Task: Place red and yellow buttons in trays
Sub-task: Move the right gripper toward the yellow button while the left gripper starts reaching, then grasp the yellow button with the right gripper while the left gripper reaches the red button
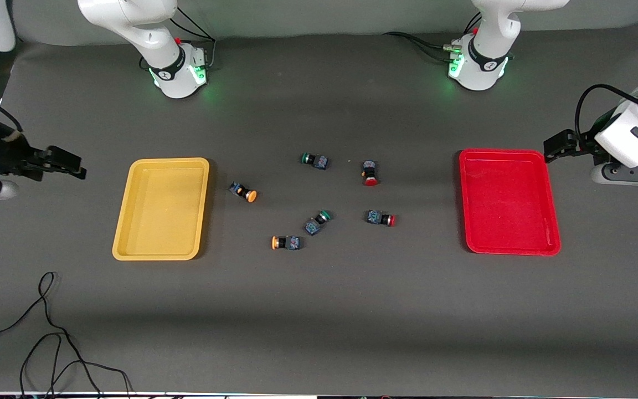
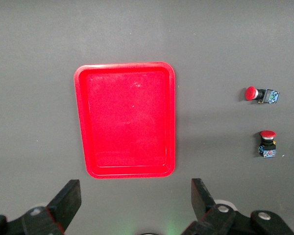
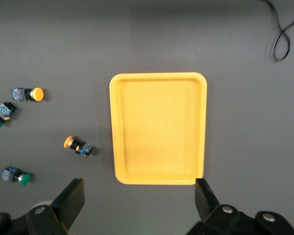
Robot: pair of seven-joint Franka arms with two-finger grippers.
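You see both empty trays, yellow tray (image 1: 161, 208) and red tray (image 1: 509, 201), buttons (image 1: 319, 199) mid-table between them, and each gripper, right gripper (image 3: 139, 200) and left gripper (image 2: 136, 200), at its table end, fingers spread empty.

Two small green-capped push-button switches lie on the dark grey counter (image 1: 319, 310), one (image 1: 314, 160) farther from the front camera than the other (image 1: 318, 221). A thin black cable (image 1: 47, 343) loops at the counter's near edge.
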